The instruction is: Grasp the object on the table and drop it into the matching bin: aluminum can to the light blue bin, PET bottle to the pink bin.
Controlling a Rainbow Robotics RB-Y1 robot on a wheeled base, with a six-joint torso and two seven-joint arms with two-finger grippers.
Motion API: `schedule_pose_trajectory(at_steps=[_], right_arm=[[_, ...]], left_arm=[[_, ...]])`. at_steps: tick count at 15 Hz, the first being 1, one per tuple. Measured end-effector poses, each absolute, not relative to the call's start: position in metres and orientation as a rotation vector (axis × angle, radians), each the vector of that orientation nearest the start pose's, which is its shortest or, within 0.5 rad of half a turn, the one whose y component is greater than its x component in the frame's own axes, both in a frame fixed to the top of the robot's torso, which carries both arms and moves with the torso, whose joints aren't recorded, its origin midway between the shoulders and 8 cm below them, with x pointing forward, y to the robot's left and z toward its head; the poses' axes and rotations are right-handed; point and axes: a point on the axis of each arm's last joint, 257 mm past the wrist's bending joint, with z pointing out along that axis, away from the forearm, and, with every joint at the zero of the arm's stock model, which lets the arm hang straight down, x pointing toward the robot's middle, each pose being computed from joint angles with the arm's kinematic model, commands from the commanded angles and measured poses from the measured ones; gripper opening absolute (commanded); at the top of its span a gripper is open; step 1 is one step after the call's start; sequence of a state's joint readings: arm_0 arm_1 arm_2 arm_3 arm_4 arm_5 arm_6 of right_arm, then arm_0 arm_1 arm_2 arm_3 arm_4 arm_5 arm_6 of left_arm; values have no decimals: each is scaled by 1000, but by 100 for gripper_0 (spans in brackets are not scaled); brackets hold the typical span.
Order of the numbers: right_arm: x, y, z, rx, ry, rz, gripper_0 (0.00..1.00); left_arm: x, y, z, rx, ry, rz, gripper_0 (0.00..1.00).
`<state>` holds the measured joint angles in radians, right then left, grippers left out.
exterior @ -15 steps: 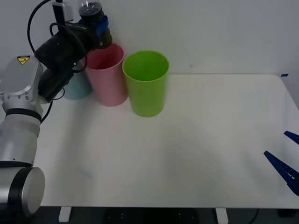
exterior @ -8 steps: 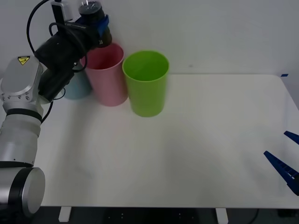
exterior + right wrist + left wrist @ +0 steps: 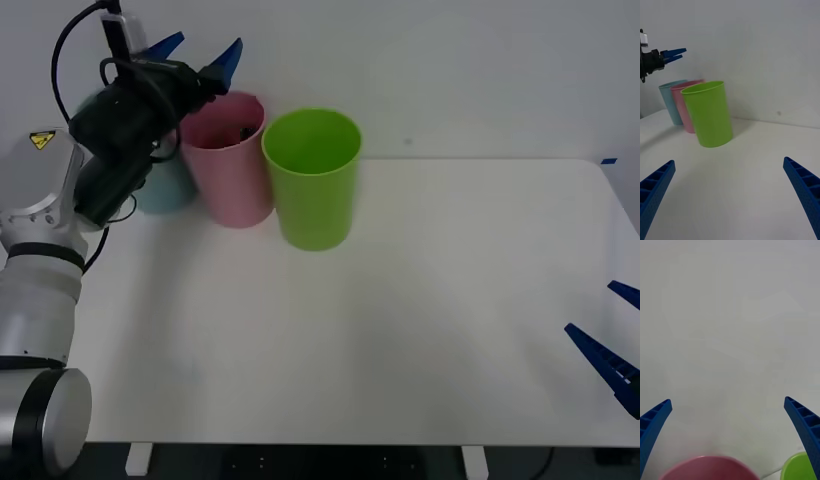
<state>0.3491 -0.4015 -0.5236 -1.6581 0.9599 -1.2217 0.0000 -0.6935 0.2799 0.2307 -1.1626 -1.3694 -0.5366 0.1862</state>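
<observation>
My left gripper (image 3: 198, 52) hangs with its blue ribbed fingers spread wide and nothing between them; directly below it stands the tall pink plastic cup-shaped bin (image 3: 232, 165), and in the left wrist view the pink rim (image 3: 709, 467) lies under the gap between the two fingers (image 3: 653, 422).

The small clear plastic PET bottle with the black cap (image 3: 241, 128) is inside that pink bin, below the open fingers; I see only a dark bit of it over the rim, so I cannot tell if it stands or lies.

On the left-arm side of the pink bin, and partly behind the arm, is the tall pale blue plastic bin (image 3: 165, 187); on the other side, just beside the pink one, stands a bright green plastic cup (image 3: 312, 180); all are on the large white tabletop (image 3: 420, 300).

My right gripper (image 3: 612, 350) waits wide open and holds nothing, well apart from the bins, high over the table's near right edge.

I judge such a bottle light and smooth, its thin wall giving under pressure; a hold across the body below the cap seems safest to me; the cap alone is too small.
</observation>
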Motion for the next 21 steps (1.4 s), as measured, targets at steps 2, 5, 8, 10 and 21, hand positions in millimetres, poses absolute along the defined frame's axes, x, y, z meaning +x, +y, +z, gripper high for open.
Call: schedule_pose_trajectory(at_steps=[2, 5, 8, 10, 21], right_arm=[[342, -330, -169, -465, 1441, 567, 100], [342, -330, -169, -465, 1441, 567, 100], [342, -330, -169, -465, 1441, 567, 100], [342, -330, -169, -465, 1441, 567, 100], [342, -330, -169, -465, 1441, 567, 100]], left_arm=[[655, 198, 11, 252, 1254, -479, 100], [626, 221, 2, 232, 1233, -496, 100], [596, 246, -6, 232, 1226, -510, 100], [576, 261, -11, 238, 1230, -524, 100], [475, 347, -53, 331, 1298, -536, 100]])
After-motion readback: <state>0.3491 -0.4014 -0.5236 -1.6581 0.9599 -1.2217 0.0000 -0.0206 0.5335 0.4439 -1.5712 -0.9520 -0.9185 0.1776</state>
